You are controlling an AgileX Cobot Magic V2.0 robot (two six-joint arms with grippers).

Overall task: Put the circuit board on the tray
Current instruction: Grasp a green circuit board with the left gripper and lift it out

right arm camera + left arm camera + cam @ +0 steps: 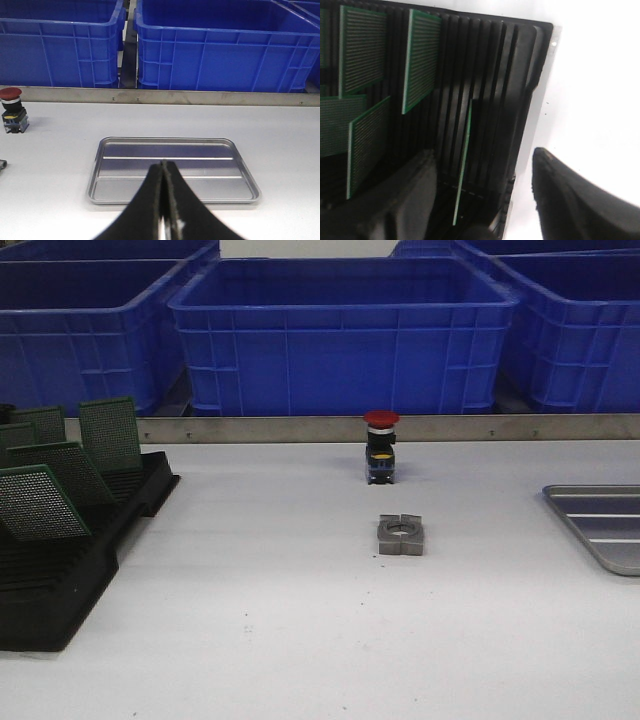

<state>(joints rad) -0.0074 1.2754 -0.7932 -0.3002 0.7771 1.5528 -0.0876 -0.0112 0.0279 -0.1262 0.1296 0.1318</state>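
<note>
Several green circuit boards (pixel 110 434) stand tilted in a black slotted rack (pixel 60 580) at the left of the table. In the left wrist view my left gripper (pixel 483 155) is open over the rack (pixel 495 75). One board (pixel 464 160) stands edge-on between its fingers (pixel 560 195), touching neither. Other boards (pixel 422 60) stand further along the rack. The grey metal tray (pixel 600 525) lies at the right edge of the table. My right gripper (pixel 163 166) is shut and empty, just above the near side of the tray (pixel 210 149). Neither gripper shows in the front view.
A red-capped push-button switch (pixel 381 446) stands mid-table, also in the right wrist view (pixel 12 110). A grey metal block with a round hole (pixel 401 535) lies in front of it. Blue plastic crates (pixel 340 335) line the back behind a metal rail (pixel 300 428).
</note>
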